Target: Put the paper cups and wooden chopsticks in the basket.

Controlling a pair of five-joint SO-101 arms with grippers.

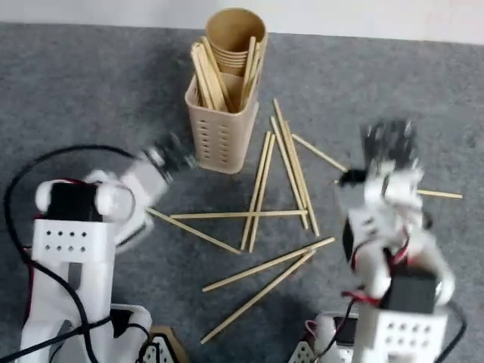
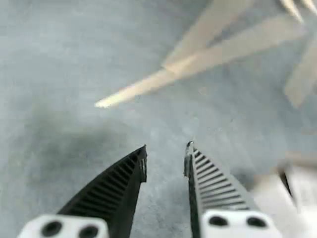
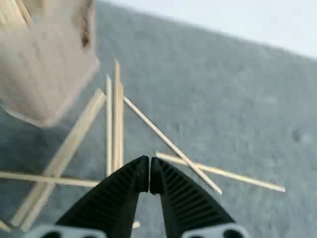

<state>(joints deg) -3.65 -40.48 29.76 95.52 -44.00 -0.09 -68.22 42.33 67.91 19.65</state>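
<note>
High view: basket point(image 1: 219, 136) standing on grey mat point(image 1: 91, 83), stacked paper cups point(image 1: 236, 34) and chopsticks point(image 1: 210, 76) sitting inside; loose chopsticks point(image 1: 259, 189) lying scattered on mat between arms. Left wrist view adding finger detail: left gripper point(image 2: 166, 148) hovering over mat, fingers narrowly parted, holding nothing, one stick end lying ahead. Right wrist view: right gripper point(image 3: 149, 159) pointing toward sticks beside basket, fingertips pressing together, gripping nothing.

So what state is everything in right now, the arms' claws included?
Beige perforated plastic basket: upright, partly filled.
Stacked brown paper cups: nested, inside the basket.
Loose wooden chopsticks: lying scattered on the grey mat.
Left gripper: open, empty.
Right gripper: shut, empty.
</note>
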